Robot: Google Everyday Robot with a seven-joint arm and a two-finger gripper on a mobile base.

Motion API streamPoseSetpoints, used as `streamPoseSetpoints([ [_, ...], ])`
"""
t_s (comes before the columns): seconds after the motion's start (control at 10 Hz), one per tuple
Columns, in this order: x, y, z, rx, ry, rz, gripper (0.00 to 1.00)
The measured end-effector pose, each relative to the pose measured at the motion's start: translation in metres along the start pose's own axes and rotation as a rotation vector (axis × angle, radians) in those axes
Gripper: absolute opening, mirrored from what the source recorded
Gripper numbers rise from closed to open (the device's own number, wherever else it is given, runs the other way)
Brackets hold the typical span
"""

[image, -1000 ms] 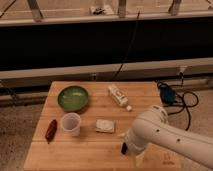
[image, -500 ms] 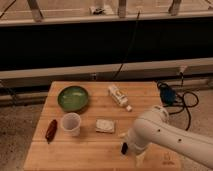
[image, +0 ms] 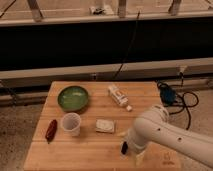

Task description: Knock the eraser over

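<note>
Six small things sit on a wooden surface (image: 75, 155), with a white robot arm (image: 170, 137) reaching in from the lower right. Places below are given from the white cup (image: 71, 123), which stands upright in the left half of the surface.

Just behind the cup is a round green bowl (image: 73, 97). Near the cup's left side lies a dark red elongated object (image: 51, 129), tilted slightly. To the cup's right, close but apart from it, lies a flat white square packet (image: 105, 125); any print on it cannot be read. Farther right of the cup and behind it, a white tube (image: 118, 95) lies at a slant with its small cap pointing toward the front right. Its label cannot be read either.

The eraser (image: 124, 147), a small black block, stands upright well to the cup's right and nearer the front edge, past the packet. The end effector (image: 136, 152) is well above the surface just beside the eraser, on the side away from the cup. It is open wide, and contact with the eraser cannot be judged.

Far right of the cup, at the surface's back corner, lie dark cables (image: 172, 97).
</note>
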Motion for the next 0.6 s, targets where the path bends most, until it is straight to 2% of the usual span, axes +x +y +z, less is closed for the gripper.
streamPoseSetpoints([
  [0.6,0.0022,-0.0041,0.0006,0.006,-0.01,0.003,0.8],
])
